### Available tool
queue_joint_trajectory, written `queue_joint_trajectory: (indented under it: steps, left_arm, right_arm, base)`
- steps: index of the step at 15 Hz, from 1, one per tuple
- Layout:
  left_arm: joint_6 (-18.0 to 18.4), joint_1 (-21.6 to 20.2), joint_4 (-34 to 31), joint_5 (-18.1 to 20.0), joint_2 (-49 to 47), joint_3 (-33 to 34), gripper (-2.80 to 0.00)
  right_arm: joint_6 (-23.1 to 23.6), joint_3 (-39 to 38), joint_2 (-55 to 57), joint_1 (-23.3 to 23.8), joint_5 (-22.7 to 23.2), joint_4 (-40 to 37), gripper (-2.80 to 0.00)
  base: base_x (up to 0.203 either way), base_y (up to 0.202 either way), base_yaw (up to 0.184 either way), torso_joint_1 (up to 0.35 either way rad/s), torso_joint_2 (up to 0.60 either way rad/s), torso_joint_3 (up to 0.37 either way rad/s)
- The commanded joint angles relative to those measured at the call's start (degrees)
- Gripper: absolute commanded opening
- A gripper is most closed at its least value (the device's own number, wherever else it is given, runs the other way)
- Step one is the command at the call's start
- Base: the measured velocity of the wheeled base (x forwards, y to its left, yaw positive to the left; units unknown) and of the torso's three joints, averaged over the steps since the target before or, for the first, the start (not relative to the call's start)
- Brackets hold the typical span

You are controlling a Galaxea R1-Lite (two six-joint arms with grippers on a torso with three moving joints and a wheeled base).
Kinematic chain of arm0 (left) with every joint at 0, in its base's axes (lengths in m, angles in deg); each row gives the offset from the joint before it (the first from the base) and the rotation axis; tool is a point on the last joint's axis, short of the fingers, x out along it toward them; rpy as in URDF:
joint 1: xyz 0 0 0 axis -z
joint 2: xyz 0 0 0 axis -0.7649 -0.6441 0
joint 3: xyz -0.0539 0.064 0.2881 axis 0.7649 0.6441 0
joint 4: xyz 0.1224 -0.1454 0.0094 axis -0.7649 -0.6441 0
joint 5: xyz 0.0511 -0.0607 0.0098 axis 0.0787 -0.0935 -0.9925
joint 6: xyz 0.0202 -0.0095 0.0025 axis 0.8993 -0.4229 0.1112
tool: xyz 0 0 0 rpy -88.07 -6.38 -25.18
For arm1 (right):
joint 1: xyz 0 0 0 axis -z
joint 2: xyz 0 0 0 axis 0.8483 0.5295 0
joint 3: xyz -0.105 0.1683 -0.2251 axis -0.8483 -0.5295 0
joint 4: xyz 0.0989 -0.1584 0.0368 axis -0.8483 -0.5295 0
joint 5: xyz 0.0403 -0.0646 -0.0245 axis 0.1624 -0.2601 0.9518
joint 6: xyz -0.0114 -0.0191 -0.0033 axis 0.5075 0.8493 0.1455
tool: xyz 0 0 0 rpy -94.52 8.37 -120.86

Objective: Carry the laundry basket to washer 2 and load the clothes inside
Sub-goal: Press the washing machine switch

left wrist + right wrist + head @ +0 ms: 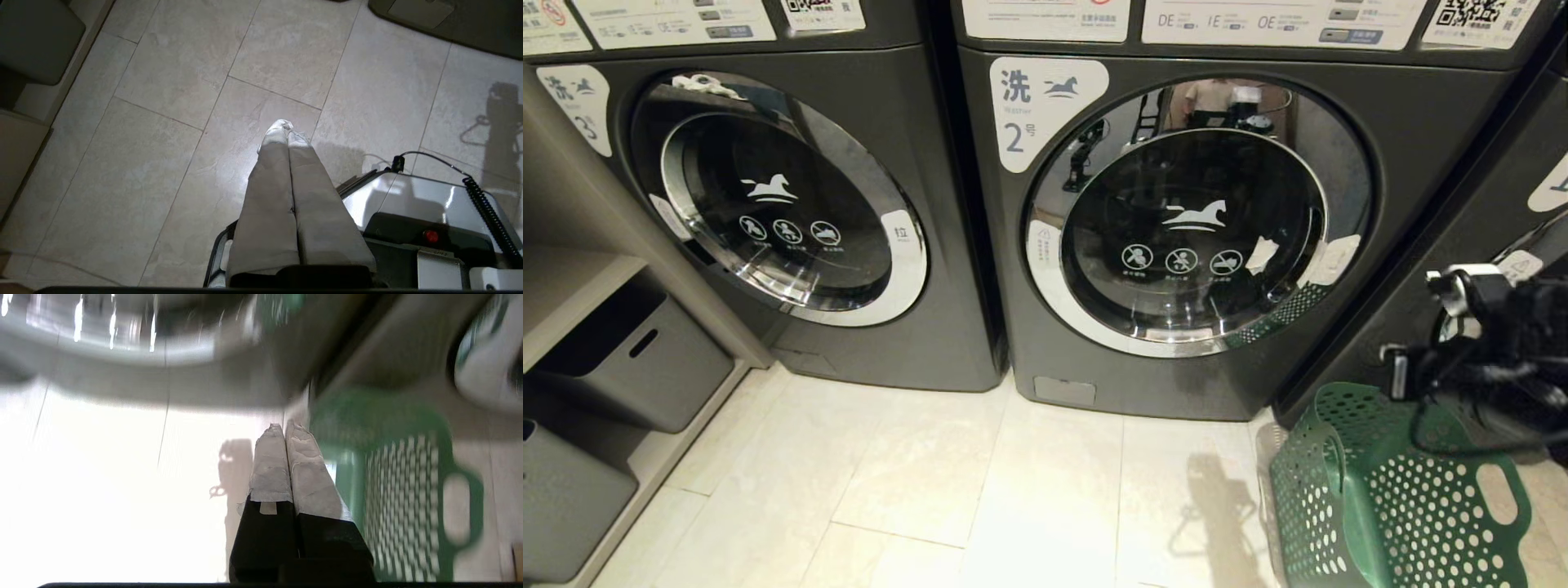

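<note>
laundry basket: the laundry basket [1388, 498] stands on the floor [980, 490] just right of washer 2 and close to its lower corner; probably set there so the clothes sit within arm's reach of the door; none of its contents can be seen
basket build: green moulded plastic, walls pierced all over with round holes, an oval cut-out handle near the rim; light and stiff by the look of it
washer 2: washer 2 [1094, 367] fills the middle of the head view; its round door [1196, 216] is closed, so loading cannot begin until it is opened, as i judge
washer surfaces: matt dark grey casing; chrome rim; dark glossy glass with a white horse logo; a white label with the numeral 2
right end effector: right end effector [284, 430] hovers above the floor just beside the basket's wall; padded fingers pressed together, nothing between them
left end effector: left end effector [284, 130] hangs over bare floor above the robot's base [412, 204], clear of the work; cloth-wrapped fingers closed on nothing
neighbours: washer 3 [849, 359] stands to the left, door also closed; grey storage bins [637, 359] sit on a low shelf at the far left
floor: pale stone-look tiles with thin grout lines; smooth and slightly shiny
</note>
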Motion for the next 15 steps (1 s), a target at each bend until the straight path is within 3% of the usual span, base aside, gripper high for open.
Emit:
queue_joint_trajectory:
  steps: [1, 4, 6, 8, 11, 12, 15]
  left_arm:
    - [1.3, 0.4, 1.0, 0.1, 4.1, 6.8, -2.80]
    - [6.0, 0.8, 4.8, 3.0, 11.2, 14.9, -2.80]
    - [8.3, 0.8, 5.2, 5.0, 11.2, 15.6, -2.80]
    - [8.0, 0.8, 5.1, 7.1, 11.2, 15.9, -2.80]
    - [8.2, 1.0, 4.7, 13.0, 11.2, 16.3, -2.80]
    - [8.2, 1.1, 4.7, 13.6, 11.1, 16.3, -2.80]
    - [8.1, 1.1, 4.6, 13.9, 11.2, 16.3, -2.80]
  right_arm:
    - [0.2, -17.1, -23.2, -2.8, 0.0, -1.2, -2.80]
    - [1.1, -28.0, -41.3, -4.2, 0.2, -8.3, -2.80]
    - [1.7, -29.3, -55.3, -4.5, 1.0, -20.9, -2.80]
    - [2.1, -28.0, -67.8, -4.6, 2.8, -37.6, -2.80]
    - [-0.5, -26.9, -73.6, -4.7, 5.1, -51.8, -2.80]
    - [-1.9, -26.8, -73.1, -4.8, 6.1, -52.6, -2.80]
    - [0.7, -26.7, -73.1, -7.5, 9.2, -52.6, -2.80]
  base:
    - [0.000, 0.000, 0.000, 0.000, 0.00, 0.000]
    - [0.000, 0.000, 0.000, 0.000, 0.00, 0.000]
    - [0.000, 0.000, 0.000, 0.000, 0.00, 0.000]
    - [0.000, 0.000, 0.000, 0.000, 0.00, 0.000]
    - [0.000, 0.000, 0.000, 0.000, 0.00, 0.000]
    - [0.000, 0.000, 0.000, 0.000, 0.00, 0.000]
    - [0.000, 0.000, 0.000, 0.000, 0.00, 0.000]
